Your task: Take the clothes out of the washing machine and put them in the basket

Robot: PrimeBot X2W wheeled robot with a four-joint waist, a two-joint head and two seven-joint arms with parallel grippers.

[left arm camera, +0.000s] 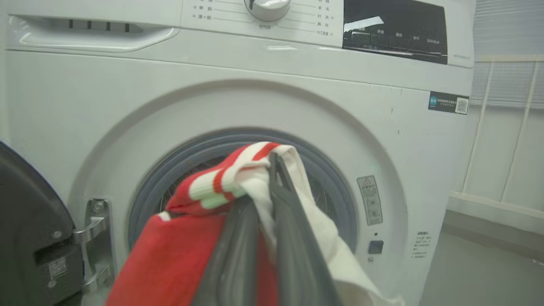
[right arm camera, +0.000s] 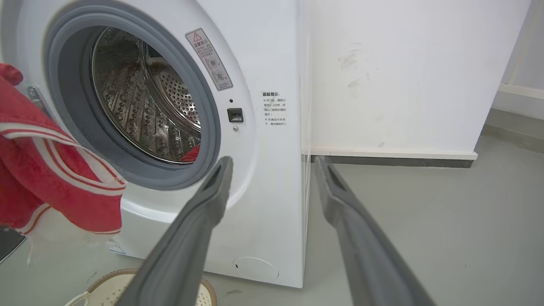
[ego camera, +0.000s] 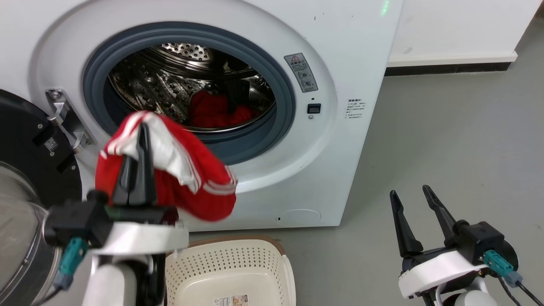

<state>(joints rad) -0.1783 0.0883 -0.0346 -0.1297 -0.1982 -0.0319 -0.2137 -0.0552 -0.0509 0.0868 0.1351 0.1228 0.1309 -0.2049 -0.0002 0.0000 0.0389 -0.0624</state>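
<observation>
The left tool [ego camera: 136, 144] is clenched on a red garment with white stripes [ego camera: 191, 182], its two dark fingers pinching the white-trimmed edge while the rest of the cloth droops around them. The bundle hangs in the air just outside the washing machine [ego camera: 340, 63], in front of the lower part of its grey rubber ring [ego camera: 280, 85]. A second red garment [ego camera: 212, 111] lies inside at the bottom of the perforated steel drum [ego camera: 161, 85]. The round black-framed door [ego camera: 21, 140] stands swung open on the robot's left. The cream perforated basket [ego camera: 238, 241] sits on the grey floor [ego camera: 446, 127] before the machine, below the held garment and nearer the robot – a label shows in its base. The right tool [ego camera: 409, 191] hovers over the floor off to the right, released, fingers spread and holding nothing.
</observation>
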